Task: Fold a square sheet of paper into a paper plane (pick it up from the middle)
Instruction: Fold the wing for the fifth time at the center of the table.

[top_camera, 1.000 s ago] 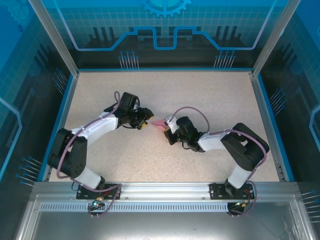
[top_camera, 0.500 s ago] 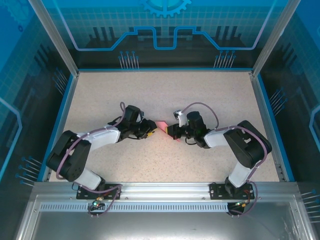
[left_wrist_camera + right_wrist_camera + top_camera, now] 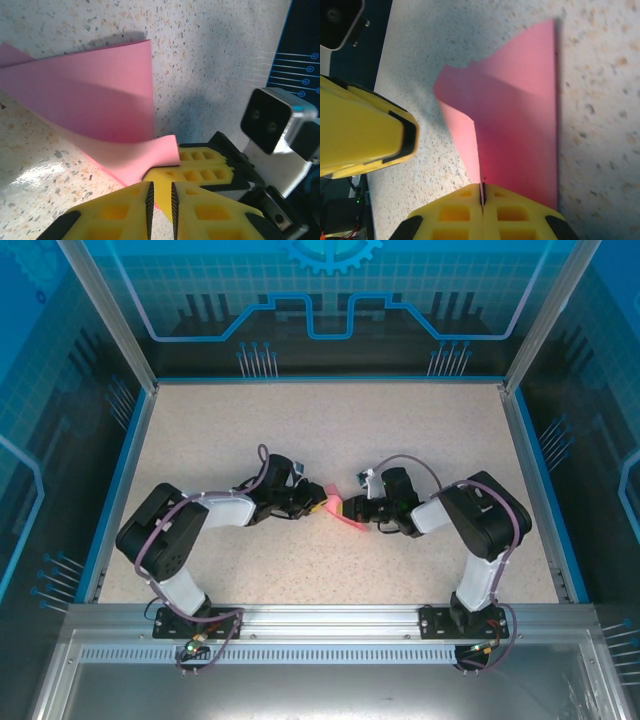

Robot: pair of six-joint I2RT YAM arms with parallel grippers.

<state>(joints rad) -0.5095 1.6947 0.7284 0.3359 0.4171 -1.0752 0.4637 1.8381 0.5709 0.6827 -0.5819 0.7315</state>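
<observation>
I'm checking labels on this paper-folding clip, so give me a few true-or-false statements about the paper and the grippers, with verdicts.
1. The right gripper is shut on the paper. True.
2. The paper lies flat and unfolded. False: it is folded over, with one flap curving up.
3. The left gripper faces the right gripper near the middle of the table. True.
4. The paper touches the table's far edge. False: it sits near the middle, between the two grippers.
</observation>
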